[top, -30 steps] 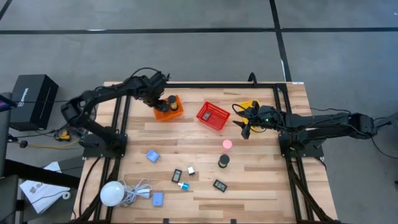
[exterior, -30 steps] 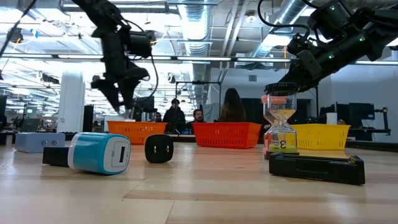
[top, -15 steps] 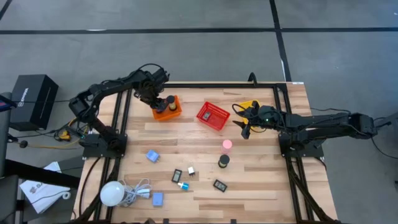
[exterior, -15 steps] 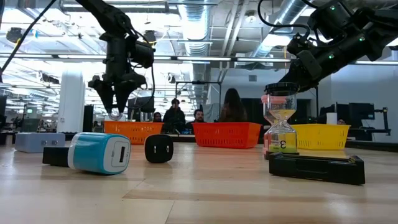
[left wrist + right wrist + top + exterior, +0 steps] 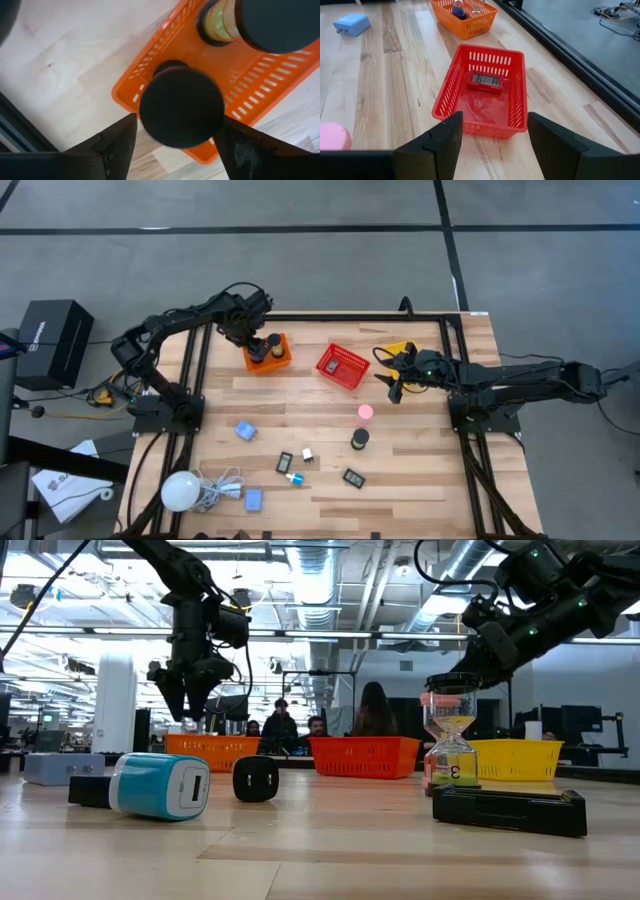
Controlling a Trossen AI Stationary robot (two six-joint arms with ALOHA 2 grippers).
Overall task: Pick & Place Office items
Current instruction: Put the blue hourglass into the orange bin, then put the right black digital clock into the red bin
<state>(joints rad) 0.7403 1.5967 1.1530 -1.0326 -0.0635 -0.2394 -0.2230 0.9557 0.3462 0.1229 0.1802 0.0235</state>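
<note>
My left gripper hangs open over the orange basket at the far left, fingers pointing down. In the left wrist view its fingers stand on either side of the round black cap of an object standing in the basket. I cannot tell whether they touch it. A second black-capped cylinder stands beside it. My right gripper is open and empty, right of the red basket, which holds a small red block with a display. A pink cylinder and a black cylinder stand on the table.
Light-blue pieces, flat black rectangles and small blocks lie mid-table. A white bulb with cable lies at the near left. A yellow basket sits under my right arm. People are seated beyond the table.
My left arm has drawn a little toward the table's left and far edges, and its gripper has stayed open above the orange basket. My right arm has kept still.
</note>
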